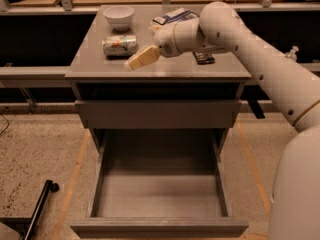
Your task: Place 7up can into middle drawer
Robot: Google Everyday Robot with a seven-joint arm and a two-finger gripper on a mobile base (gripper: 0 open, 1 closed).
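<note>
While the middle drawer point(159, 194) of the cabinet point(220, 69) stands pulled out holding nothing, we judge grasp, carry and release all outstanding. The gripper point(142, 57) hovers over the cabinet top, spread open. The 7up can point(120, 45) lies sideways on the cabinet top, long axis parallel to the cabinet's front edge

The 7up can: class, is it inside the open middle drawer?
No: the 7up can lies on its side on the cabinet top, close to the gripper, while the middle drawer stands open below.
</note>
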